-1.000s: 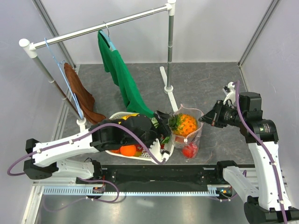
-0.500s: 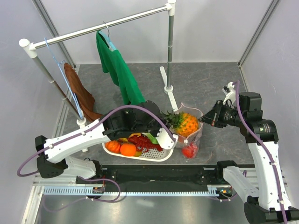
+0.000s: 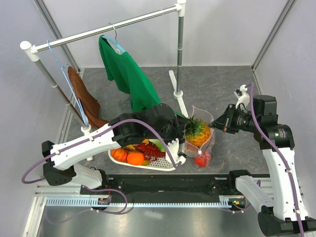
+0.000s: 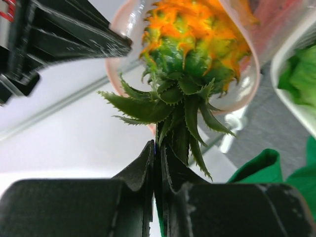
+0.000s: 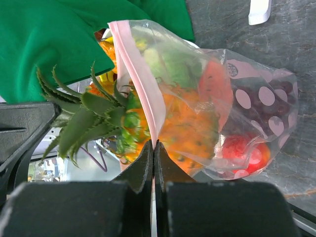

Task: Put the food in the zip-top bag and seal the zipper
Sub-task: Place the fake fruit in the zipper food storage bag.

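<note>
The zip-top bag (image 3: 209,144) stands to the right of the basket, its mouth held up. My right gripper (image 3: 213,126) (image 5: 154,144) is shut on the pink zipper (image 5: 140,84) at the mouth's right rim. An orange pineapple (image 3: 197,132) (image 4: 197,44) sits bottom-first in the mouth, its green crown (image 5: 94,116) sticking out. My left gripper (image 3: 186,127) (image 4: 159,148) is shut on the crown leaves. Inside the bag (image 5: 247,113) lie purple grapes (image 5: 276,106) and a red piece (image 3: 200,160).
A white perforated basket (image 3: 148,166) with oranges (image 3: 134,158) and a red toy (image 3: 150,150) sits under the left arm. Behind stands a clothes rack (image 3: 180,49) with a green shirt (image 3: 126,74) and a brown garment (image 3: 81,96).
The left gripper has shut on the pineapple's crown and moved right. The pineapple now stands more upright in the bag's mouth. The green shirt has swung. The right gripper has barely moved.
</note>
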You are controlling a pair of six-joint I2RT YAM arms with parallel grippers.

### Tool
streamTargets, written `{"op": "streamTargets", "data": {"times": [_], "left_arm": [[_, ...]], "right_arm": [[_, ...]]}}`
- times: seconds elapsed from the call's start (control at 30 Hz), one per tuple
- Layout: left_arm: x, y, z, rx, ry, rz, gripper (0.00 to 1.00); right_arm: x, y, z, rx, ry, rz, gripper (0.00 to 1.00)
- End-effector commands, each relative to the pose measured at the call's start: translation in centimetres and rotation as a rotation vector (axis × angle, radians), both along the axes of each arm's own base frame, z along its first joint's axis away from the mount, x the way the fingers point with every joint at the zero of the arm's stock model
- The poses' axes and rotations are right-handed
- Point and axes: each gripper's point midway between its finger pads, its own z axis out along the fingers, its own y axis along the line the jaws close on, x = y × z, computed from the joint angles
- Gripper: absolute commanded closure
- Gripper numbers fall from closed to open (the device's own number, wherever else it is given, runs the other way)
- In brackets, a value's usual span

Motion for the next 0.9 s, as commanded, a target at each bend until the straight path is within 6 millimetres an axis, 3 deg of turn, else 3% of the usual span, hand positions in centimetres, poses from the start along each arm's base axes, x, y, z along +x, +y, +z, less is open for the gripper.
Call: {"op": "streamTargets", "data": {"times": [0.0, 0.07, 0.17, 0.2, 0.33, 0.43, 0.5, 0.53, 0.57, 0.63, 0.67, 0.73, 0.87], "left_arm": [[-1.5, -3.4, 4.3, -0.088, -0.151, -0.189, 0.88], [-2.2, -4.3, 4.2, -0.108, -0.148, -0.209, 0.87], [-3.3, -5.6, 3.0, -0.130, -0.094, -0.219, 0.75], [-3.2, -6.3, 4.0, -0.190, -0.093, -0.205, 0.55], [-1.6, -6.4, 6.3, -0.394, 0.112, 0.024, 0.18], [1.2, -3.3, 8.8, -0.566, 0.375, 0.315, 0.18], [1.5, -1.1, 10.7, -0.720, 0.652, 0.446, 0.19], [2.7, 1.8, 11.5, -0.779, 0.733, 0.515, 0.19], [2.2, 2.3, 10.9, -0.813, 0.906, 0.557, 0.19], [3.6, 4.7, 10.2, -0.868, 1.002, 0.665, 0.23], [3.0, 5.2, 9.0, -0.869, 1.118, 0.719, 0.26], [3.1, 5.7, 6.7, -0.832, 1.216, 0.792, 0.28], [1.9, 4.5, 2.0, -0.705, 1.483, 0.950, 0.32]], "right_arm": [[0.0, 0.4, 1.9, 0.024, -0.072, 0.029, 1.00], [0.1, 0.6, 2.1, 0.038, -0.077, 0.029, 1.00], [0.4, 0.7, 2.3, 0.046, -0.076, 0.027, 1.00], [0.4, 0.7, 2.5, 0.048, -0.081, 0.028, 1.00], [0.3, 0.7, 2.8, 0.054, -0.083, 0.024, 1.00], [0.2, 0.6, 2.6, 0.049, -0.078, 0.014, 1.00], [0.1, 0.6, 2.5, 0.053, -0.069, 0.014, 1.00], [0.2, 0.6, 2.4, 0.054, -0.067, 0.014, 1.00], [0.2, 0.6, 2.3, 0.055, -0.064, 0.013, 1.00], [0.3, 0.6, 2.3, 0.056, -0.061, 0.009, 1.00], [0.3, 0.6, 2.3, 0.055, -0.060, 0.008, 1.00], [0.3, 0.6, 2.3, 0.056, -0.063, 0.008, 1.00], [0.3, 0.6, 2.5, 0.059, -0.065, 0.004, 1.00]]}}
